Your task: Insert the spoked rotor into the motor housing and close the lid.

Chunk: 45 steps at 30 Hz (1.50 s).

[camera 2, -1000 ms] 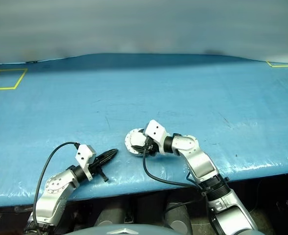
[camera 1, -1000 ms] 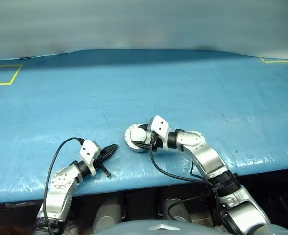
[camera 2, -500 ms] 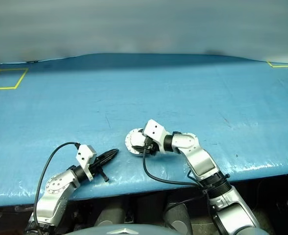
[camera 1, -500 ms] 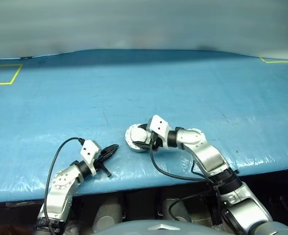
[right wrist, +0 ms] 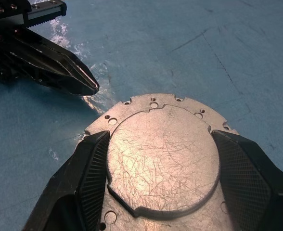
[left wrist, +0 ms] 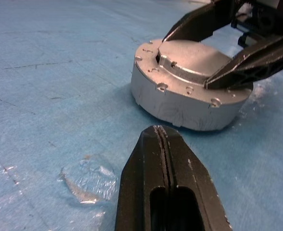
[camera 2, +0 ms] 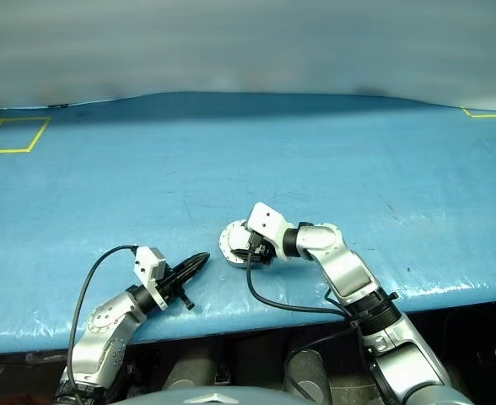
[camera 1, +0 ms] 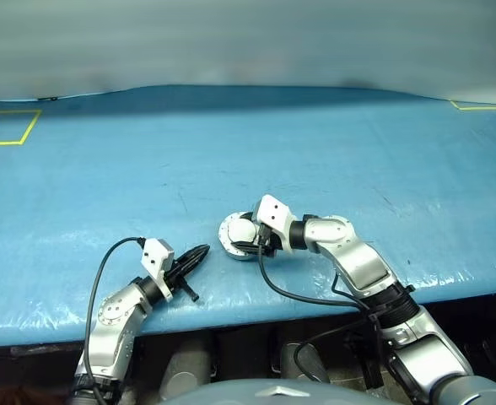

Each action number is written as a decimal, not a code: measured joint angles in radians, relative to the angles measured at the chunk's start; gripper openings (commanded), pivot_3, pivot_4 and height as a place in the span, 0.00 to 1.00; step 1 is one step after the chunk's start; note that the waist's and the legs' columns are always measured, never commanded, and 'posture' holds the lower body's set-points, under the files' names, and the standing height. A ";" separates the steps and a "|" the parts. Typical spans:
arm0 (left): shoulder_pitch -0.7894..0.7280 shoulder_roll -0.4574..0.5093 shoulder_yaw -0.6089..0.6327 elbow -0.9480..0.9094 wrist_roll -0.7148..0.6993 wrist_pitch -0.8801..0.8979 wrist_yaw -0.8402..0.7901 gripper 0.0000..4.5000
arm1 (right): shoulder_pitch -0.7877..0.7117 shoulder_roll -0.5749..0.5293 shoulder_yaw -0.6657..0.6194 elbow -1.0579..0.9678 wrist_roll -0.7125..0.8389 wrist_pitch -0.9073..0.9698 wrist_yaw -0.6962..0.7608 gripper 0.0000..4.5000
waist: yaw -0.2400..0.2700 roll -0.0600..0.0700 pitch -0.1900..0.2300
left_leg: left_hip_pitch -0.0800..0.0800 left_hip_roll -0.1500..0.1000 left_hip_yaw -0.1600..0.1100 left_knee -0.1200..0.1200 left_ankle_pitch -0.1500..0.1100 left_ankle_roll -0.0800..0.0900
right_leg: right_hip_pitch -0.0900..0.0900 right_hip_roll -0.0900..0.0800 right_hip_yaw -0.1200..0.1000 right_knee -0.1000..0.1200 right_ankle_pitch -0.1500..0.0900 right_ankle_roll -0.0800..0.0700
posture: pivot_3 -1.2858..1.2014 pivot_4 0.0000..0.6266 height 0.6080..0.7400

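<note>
On the blue worktop, the left gripper is clenched empty, its tip pointing at the motor housing just beside it. The lid sits closed on top, and the right gripper straddles its raised centre, one finger on each side.

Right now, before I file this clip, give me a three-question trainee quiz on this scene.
1. True or false: the lid is closed on the motor housing.
2. Which tool straddles the lid's raised centre? A) left tool B) right tool
3. Fill in: the left tool's fingers are ___, off the housing.

Key: 1 true. 2 B, a finger on either side of the raised centre. 3 shut, pointing at the housing across a gap of blue table cover.
</note>
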 measured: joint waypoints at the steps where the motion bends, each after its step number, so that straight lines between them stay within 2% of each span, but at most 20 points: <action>1: -0.014 -0.008 0.011 0.000 -0.028 0.003 -0.007 0.00 | 0.000 0.000 0.000 0.000 0.000 0.001 0.000 0.67 | 0.001 0.000 0.000 | 0.000 0.000 0.000 0.000 0.000 0.000 | 0.000 0.001 0.000 0.000 0.000 0.000 | 0.52 0.24 1.00; 14: -0.203 -0.060 -0.045 0.167 -0.030 0.017 -0.086 0.00 | 0.025 0.013 -0.006 -0.014 0.000 0.002 -0.034 0.67 | 0.000 -0.001 -0.001 | 0.001 0.000 0.000 0.001 0.001 0.001 | 0.002 0.004 -0.001 0.001 0.000 0.000 | 0.52 0.24 1.00; 21: -0.272 -0.028 -0.081 0.203 0.053 0.015 -0.084 0.00 | 0.042 0.016 -0.011 -0.024 0.000 0.003 -0.056 0.67 | 0.001 -0.001 -0.002 | 0.003 -0.001 0.000 0.001 0.001 0.001 | 0.004 0.003 -0.002 0.000 0.000 0.000 | 0.52 0.24 1.00; 45: -0.246 0.009 -0.077 0.175 0.052 0.046 -0.118 0.00 | 0.047 0.023 -0.012 -0.015 0.000 0.002 -0.067 0.67 | 0.002 -0.001 -0.006 | 0.004 0.000 -0.001 0.000 -0.003 -0.005 | 0.004 0.000 -0.002 0.000 0.000 0.000 | 0.52 0.24 1.00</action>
